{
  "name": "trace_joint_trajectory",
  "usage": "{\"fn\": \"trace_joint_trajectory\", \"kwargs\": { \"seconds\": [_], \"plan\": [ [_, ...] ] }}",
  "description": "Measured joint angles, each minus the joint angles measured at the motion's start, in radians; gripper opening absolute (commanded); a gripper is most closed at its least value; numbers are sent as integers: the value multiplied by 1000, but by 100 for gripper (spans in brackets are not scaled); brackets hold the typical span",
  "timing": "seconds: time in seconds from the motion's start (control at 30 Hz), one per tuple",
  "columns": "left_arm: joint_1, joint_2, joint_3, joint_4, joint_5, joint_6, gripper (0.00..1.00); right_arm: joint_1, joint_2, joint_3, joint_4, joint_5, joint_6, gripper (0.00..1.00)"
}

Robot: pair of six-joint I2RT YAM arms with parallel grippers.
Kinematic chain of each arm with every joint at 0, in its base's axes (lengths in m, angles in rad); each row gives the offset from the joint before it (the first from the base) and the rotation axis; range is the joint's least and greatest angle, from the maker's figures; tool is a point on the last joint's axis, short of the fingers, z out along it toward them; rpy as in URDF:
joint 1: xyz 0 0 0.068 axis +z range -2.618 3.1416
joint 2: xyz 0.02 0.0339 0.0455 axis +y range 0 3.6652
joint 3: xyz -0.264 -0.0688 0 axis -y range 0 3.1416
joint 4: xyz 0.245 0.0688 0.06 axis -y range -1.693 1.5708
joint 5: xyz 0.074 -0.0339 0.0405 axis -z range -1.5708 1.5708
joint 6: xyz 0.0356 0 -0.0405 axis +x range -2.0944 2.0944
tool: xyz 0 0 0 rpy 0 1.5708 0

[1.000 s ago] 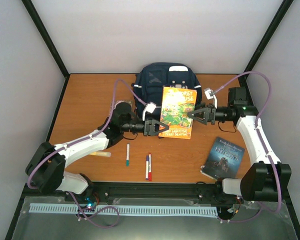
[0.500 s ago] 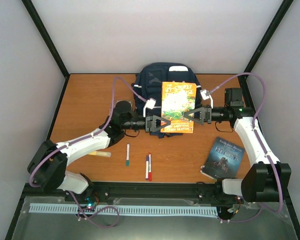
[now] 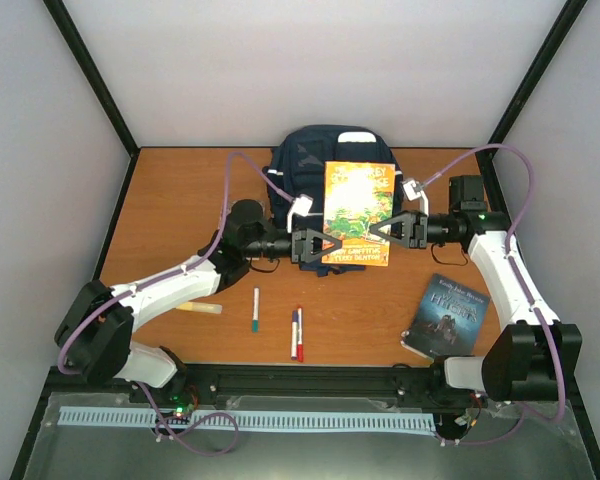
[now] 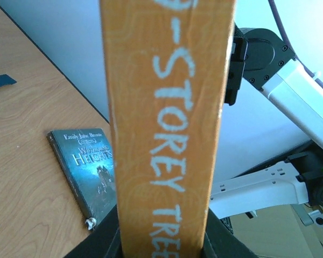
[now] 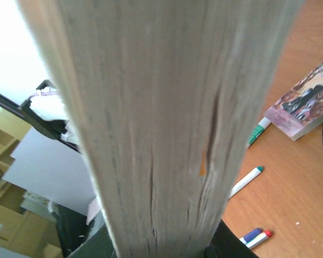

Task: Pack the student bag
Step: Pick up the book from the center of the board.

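As I scan the table [image 3: 170, 200] from the left, I count five pens lying flat: a yellowish one [image 3: 200, 309], two green ones [image 3: 255, 308], then a blue [image 3: 293, 333] and a red [image 3: 300, 333] side by side. My right wrist view shows the corner of a pale book [image 5: 307, 102] near them. My left claw [image 3: 332, 245] clamps the spine of the orange book [image 3: 357, 205], held above the table. My right claw [image 3: 375, 230] pinches its page edge. Behind it, at back centre, sits the one bag [image 3: 305, 165]. A dark book [image 3: 447, 315] lies flat at right.
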Motion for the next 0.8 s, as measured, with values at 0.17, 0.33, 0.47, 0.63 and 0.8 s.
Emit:
{"fn": "trace_joint_trajectory", "kwargs": {
  "seconds": [0.17, 0.33, 0.47, 0.63, 0.8],
  "plan": [
    [0, 19, 51, -87, -30, 57, 76, -13, -5, 5, 8, 35, -2, 3],
    [2, 68, 225, -391, -188, 200, 82, -81, -31, 26, -21, 172, -13, 3],
    [2, 114, 381, -645, -359, 346, 72, -167, -39, 63, -60, 291, -84, 3],
    [2, 184, 491, -848, -533, 512, 61, -243, -84, 32, -69, 455, -122, 3],
    [-14, 280, 566, -976, -620, 678, 57, -258, -137, -64, -38, 627, -131, 3]
  ]
}}
